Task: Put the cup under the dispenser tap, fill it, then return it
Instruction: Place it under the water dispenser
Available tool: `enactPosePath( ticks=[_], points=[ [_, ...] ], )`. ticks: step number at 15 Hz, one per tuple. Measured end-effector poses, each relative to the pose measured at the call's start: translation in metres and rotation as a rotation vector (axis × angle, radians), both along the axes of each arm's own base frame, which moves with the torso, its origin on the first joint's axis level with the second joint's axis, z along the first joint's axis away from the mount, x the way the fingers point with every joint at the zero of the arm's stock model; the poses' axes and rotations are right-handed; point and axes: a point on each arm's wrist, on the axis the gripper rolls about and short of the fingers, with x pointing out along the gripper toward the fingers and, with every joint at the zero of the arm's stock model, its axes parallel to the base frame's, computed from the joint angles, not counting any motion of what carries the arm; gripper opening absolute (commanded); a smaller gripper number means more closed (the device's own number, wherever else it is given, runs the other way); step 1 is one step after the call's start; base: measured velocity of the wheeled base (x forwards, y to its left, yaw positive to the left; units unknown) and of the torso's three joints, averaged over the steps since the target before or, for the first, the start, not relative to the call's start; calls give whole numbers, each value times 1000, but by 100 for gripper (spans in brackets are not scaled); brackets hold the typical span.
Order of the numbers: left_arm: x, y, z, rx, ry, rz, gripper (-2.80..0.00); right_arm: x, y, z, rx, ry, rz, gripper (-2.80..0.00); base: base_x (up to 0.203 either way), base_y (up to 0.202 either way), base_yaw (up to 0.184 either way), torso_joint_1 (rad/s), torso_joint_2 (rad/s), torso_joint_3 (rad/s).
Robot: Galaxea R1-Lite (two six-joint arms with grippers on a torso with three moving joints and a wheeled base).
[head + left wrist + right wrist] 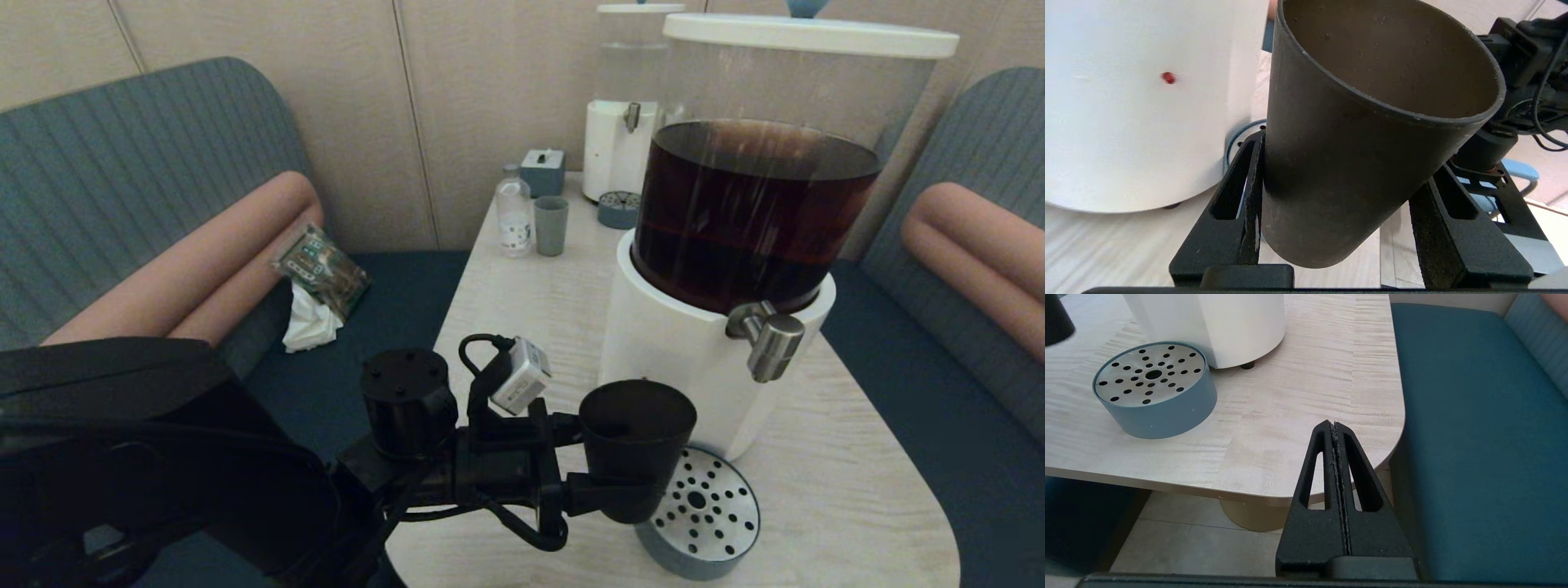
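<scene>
The left tool [608, 469] is clenched on the cup [635, 445], one finger [1241, 212] pressed to each side of its lower wall, and holds it upright and empty at the left edge of the drip tray [706, 518]. Just beyond the tool stands the dispenser's white base [678, 351], and the tap [771, 343] is higher and off to its right. The right tool [1336, 433] hangs past the bench [1298, 400] corner, pressed shut on nothing.

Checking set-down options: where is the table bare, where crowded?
Bare: table left of the brown-liquid dispenser, and its corner beyond the drip tray. Crowded: the far end, with bottle and grey-blue tumbler.
</scene>
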Motion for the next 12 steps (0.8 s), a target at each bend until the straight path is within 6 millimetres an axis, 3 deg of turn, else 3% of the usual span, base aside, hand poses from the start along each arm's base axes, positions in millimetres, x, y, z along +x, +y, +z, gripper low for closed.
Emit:
enactPosePath(
  ticks=[5, 12],
  points=[
    [-1, -24, -8, -8, 3, -50, -280, 0, 0, 0, 0, 0, 0, -280, 0, 0, 0, 0, 0, 0],
    [9, -40, -22, -3, 8, -57, -280, 0, 0, 0, 0, 0, 0, -280, 0, 0, 0, 0, 0, 0]
  ],
)
